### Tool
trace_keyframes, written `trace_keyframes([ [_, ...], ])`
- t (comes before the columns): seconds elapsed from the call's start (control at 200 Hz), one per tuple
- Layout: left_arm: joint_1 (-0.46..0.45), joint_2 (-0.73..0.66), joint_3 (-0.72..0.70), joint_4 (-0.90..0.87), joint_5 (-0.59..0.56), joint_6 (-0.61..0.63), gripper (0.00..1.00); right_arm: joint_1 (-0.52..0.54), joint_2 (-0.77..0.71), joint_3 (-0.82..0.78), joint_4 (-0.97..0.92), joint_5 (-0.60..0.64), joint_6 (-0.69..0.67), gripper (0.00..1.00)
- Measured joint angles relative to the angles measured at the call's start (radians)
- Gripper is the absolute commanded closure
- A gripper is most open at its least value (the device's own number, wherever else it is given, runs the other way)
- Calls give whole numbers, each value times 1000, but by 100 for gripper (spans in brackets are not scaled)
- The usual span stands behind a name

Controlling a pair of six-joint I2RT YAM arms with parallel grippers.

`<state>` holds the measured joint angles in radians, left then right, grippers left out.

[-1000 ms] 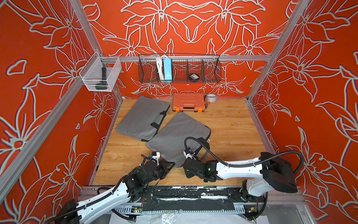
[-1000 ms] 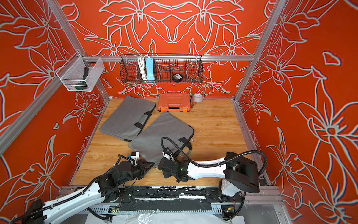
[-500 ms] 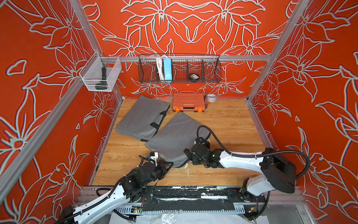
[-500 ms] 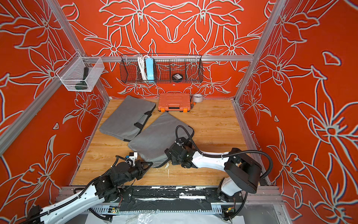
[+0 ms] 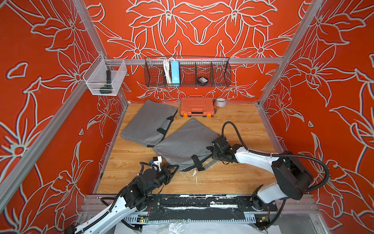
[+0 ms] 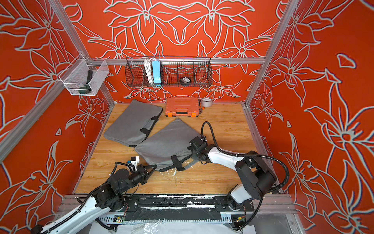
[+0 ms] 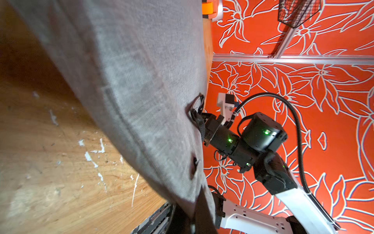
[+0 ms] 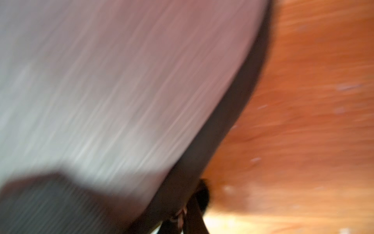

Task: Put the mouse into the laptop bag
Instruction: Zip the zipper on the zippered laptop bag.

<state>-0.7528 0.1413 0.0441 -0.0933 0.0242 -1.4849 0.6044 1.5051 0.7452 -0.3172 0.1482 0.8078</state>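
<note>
Two closures noted: left gripper (image 5: 174,167) pinched on nearer laptop bag (image 5: 186,141) corner, right gripper (image 5: 210,151) pinched on its handle edge | edge spans between both | mouse not in sight.

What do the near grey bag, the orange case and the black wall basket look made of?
The near grey bag: woven fabric, matte; the weave shows in the left wrist view. The orange case: probably moulded plastic, ribbed lid, slight sheen. The black wall basket: thin wire mesh, likely coated metal.

Grey laptop bag (image 5: 182,141), orange case (image 5: 197,106)
</note>
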Motion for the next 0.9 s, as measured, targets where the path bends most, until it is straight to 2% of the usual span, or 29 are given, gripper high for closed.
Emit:
trace_keyframes([
  [0.235, 104, 16, 35, -76, 43, 26, 100, -186, 0, -1, -40, -37, -35, 100],
  [0.495, 271, 197, 42, -79, 219, 111, 100, -258, -44, -25, -72, -145, -68, 100],
  [0.661, 345, 401, 93, -47, 285, 178, 100, -263, -120, -102, -72, -172, -68, 100],
  [0.871, 375, 781, 253, 35, 298, 251, 100, -286, -190, -146, -83, -171, -62, 100],
  [0.901, 377, 827, 285, 35, 292, 261, 89, -286, -206, -156, -85, -170, -59, 100],
])
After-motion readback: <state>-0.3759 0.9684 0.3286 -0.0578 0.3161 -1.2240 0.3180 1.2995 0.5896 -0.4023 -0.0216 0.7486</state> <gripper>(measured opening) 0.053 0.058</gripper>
